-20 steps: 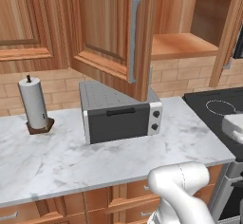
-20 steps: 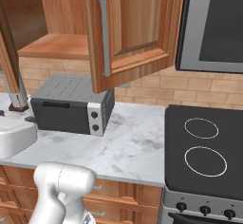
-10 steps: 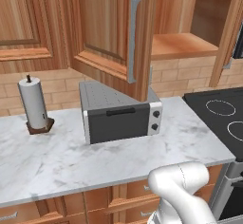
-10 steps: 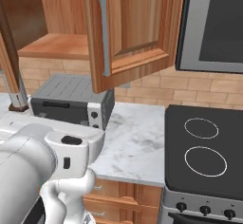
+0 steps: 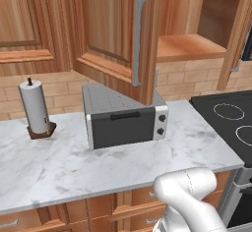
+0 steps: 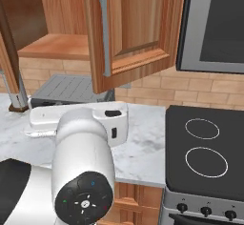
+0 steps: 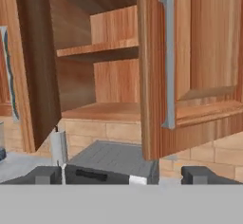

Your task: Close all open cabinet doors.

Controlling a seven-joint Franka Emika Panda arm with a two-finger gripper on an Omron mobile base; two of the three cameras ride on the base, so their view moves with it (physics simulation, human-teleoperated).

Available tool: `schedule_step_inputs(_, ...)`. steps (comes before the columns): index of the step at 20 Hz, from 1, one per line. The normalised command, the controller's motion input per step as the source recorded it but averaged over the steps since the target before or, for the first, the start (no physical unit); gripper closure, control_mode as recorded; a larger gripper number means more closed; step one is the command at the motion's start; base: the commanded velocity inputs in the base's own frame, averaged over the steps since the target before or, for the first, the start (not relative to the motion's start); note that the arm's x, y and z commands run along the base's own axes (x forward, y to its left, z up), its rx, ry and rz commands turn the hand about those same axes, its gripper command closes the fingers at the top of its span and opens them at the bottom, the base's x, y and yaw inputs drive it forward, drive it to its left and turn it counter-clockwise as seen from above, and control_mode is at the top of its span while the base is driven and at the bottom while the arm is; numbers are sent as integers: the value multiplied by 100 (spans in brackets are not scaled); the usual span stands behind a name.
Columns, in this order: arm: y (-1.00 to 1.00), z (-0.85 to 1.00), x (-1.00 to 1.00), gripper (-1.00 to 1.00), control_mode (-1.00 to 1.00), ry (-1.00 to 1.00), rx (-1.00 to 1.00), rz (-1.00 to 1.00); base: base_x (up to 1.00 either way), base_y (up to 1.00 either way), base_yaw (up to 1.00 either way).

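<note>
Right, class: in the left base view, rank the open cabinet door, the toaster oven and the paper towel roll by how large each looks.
1. Open cabinet door, though nearness to the camera may inflate it.
2. Toaster oven.
3. Paper towel roll.

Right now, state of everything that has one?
Left cabinet door: swung open, handle facing out.
Right cabinet door: open, seen edge-on.
Cabinet shelves: exposed, nothing visible on them.
Toaster oven: door shut.
Paper towel roll: upright on its stand.
End effector: open, holding nothing.
</note>
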Motion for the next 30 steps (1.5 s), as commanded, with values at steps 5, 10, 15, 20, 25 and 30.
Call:
schedule_step_inputs(5,4,16,33,-100,-100,-25,-19,24,0,0,0)
schedule_step_inputs(10,11,4,37,-100,-100,-14,-20,12,0,0,0)
schedule_step_inputs(15,10,0,50,-100,-100,-1,-15,2,0,0,0)
schedule_step_inputs(20,21,0,60,-100,-100,1,-12,0,0,0,0)
schedule_step_inputs(25,16,-8,65,-100,-100,0,-12,4,0,0,0)
schedule_step_inputs(30,0,-10,51,-100,-100,0,-10,9,0,0,0)
